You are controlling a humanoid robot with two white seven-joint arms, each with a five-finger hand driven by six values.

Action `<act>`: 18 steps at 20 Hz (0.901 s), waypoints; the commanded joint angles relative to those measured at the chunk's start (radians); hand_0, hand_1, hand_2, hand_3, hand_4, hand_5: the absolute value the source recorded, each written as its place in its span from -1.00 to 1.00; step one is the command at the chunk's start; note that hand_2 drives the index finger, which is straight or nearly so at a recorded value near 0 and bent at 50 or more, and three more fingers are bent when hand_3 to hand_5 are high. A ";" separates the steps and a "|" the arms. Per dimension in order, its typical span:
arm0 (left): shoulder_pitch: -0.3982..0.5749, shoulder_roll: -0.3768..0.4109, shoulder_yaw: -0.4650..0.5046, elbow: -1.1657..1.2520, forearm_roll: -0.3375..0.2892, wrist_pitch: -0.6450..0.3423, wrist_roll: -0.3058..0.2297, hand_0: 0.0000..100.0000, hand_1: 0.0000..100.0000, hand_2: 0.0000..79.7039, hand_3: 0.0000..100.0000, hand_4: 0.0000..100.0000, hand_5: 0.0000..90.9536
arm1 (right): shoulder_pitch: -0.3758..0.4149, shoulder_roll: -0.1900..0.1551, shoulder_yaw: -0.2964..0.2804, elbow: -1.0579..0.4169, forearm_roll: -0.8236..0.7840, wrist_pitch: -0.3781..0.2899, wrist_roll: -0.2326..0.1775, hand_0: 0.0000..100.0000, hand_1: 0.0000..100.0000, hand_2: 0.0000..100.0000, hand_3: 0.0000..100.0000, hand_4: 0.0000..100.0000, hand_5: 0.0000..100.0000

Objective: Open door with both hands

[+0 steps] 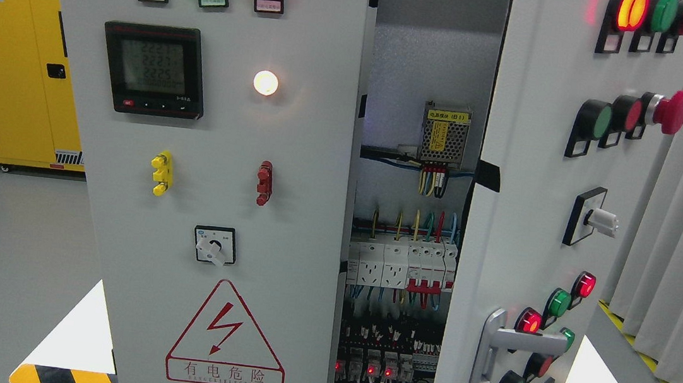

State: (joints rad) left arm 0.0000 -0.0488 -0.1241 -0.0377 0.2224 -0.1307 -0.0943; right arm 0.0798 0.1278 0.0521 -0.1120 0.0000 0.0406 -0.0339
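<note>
Grey cabinet (418, 66), right door (532, 192) ajar, left door (219, 204) shut, wiring (400, 267) exposed

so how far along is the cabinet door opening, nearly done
Mostly done: the right door is swung outward, exposing the breakers and wiring inside the cabinet. Its silver handle is free. In hand: nothing, since neither robot hand is in view. Left: at most swinging the door wider; the left panel remains in place.

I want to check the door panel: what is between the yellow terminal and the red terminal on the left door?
In the head view, only bare grey door panel lies between the yellow terminal and the red terminal; nothing is mounted there.
</note>
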 commanded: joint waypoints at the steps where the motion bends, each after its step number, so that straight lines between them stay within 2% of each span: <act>1: 0.014 0.000 0.000 -0.001 0.000 0.000 0.002 -1.00 -1.00 -1.00 -1.00 -1.00 -1.00 | 0.000 -0.001 0.000 0.000 0.017 0.001 0.000 -0.57 -0.83 -1.00 -1.00 -1.00 -1.00; 9: 0.021 0.003 0.003 -0.049 0.002 -0.015 0.001 -1.00 -1.00 -1.00 -1.00 -1.00 -1.00 | 0.000 0.001 0.000 0.000 0.017 0.001 0.000 -0.57 -0.83 -1.00 -1.00 -1.00 -1.00; 14: 0.112 0.067 0.000 -0.420 0.000 -0.023 -0.011 -1.00 -1.00 -1.00 -1.00 -1.00 -1.00 | 0.000 -0.001 0.000 0.000 0.017 0.001 0.000 -0.57 -0.84 -1.00 -1.00 -1.00 -1.00; 18: 0.199 0.104 0.003 -0.739 -0.001 -0.023 -0.042 -1.00 -1.00 -1.00 -1.00 -1.00 -1.00 | 0.000 -0.001 0.000 0.000 0.017 0.001 0.000 -0.57 -0.84 -1.00 -1.00 -1.00 -1.00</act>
State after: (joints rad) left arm 0.1046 -0.0138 -0.1234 -0.2811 0.2225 -0.1521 -0.1184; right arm 0.0798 0.1277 0.0521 -0.1121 0.0000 0.0399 -0.0339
